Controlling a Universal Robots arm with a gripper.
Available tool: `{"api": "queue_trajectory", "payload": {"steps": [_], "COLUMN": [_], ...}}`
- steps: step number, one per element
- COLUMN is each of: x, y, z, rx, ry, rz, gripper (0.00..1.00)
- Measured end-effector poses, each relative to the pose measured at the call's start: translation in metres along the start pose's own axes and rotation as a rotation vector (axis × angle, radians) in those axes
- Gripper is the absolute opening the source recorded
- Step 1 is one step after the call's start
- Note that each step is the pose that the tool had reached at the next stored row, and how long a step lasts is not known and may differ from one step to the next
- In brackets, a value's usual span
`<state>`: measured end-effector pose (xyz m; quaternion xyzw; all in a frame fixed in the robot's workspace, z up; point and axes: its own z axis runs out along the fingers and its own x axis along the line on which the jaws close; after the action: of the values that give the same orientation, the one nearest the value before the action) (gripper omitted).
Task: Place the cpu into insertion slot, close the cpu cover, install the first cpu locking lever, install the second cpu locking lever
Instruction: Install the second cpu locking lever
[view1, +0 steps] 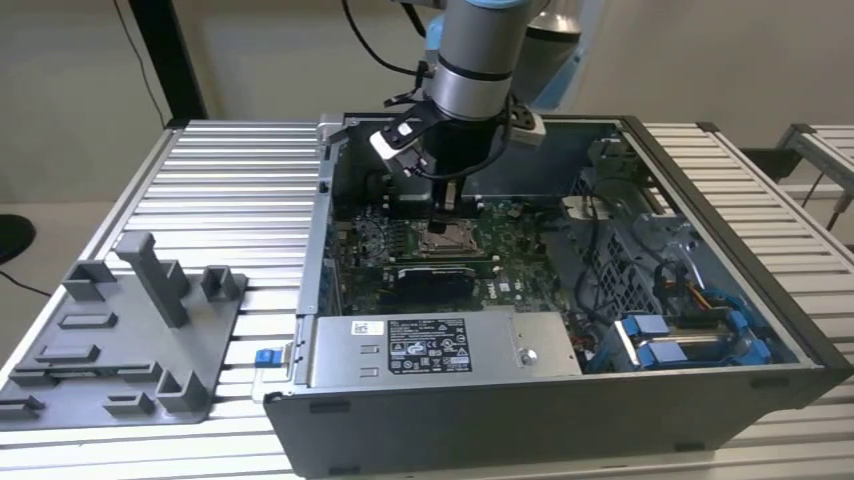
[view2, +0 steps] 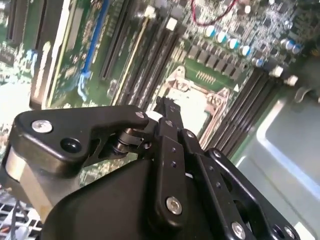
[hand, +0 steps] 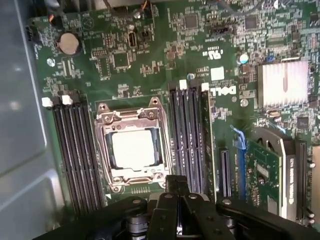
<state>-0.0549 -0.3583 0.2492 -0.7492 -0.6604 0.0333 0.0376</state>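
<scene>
Bright metal cpu (hand: 133, 148), silvery metal cpu cover (hand: 131, 116), matt black hand (hand: 176, 186)

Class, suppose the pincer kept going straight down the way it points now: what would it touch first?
Probably the cover around the chip, near its edge: the pincer hangs just above the socket. Depth is unclear, so possibly the board beside it.

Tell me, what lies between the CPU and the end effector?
In the first wrist view, the near side of the cpu cover and a bare strip of green board lie between the cpu and the end effector.
</scene>
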Motion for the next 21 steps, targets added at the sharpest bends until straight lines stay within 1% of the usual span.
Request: {"api": "queue_trajectory", "payload": {"steps": [1,3,6,10,12,15,19,21], "x": [0.0006,0.0015,0.0034,0.0033,0.0029,0.0022,0.0016,0.0012], "y": [-0.0020,-0.0037,-0.0075,-0.0122,-0.0155,-0.0203,-0.0243,-0.0268], "z": [0.0020,0.0058,0.0116,0.0194,0.0234,0.0273,0.0348,0.0361], "rx": [-0.0004,-0.0014,-0.0018,-0.0018,-0.0019,-0.0018,-0.0028,-0.0038], "ry": [-0.0019,-0.0050,-0.0070,-0.0072,-0.0071,-0.0073,-0.0072,-0.0068], "rz": [0.000,0.001,0.001,0.001,0.001,0.001,0.001,0.001], "gripper": [0.00,0.00,0.00,0.00,0.00,0.00,0.00,0.00]}}
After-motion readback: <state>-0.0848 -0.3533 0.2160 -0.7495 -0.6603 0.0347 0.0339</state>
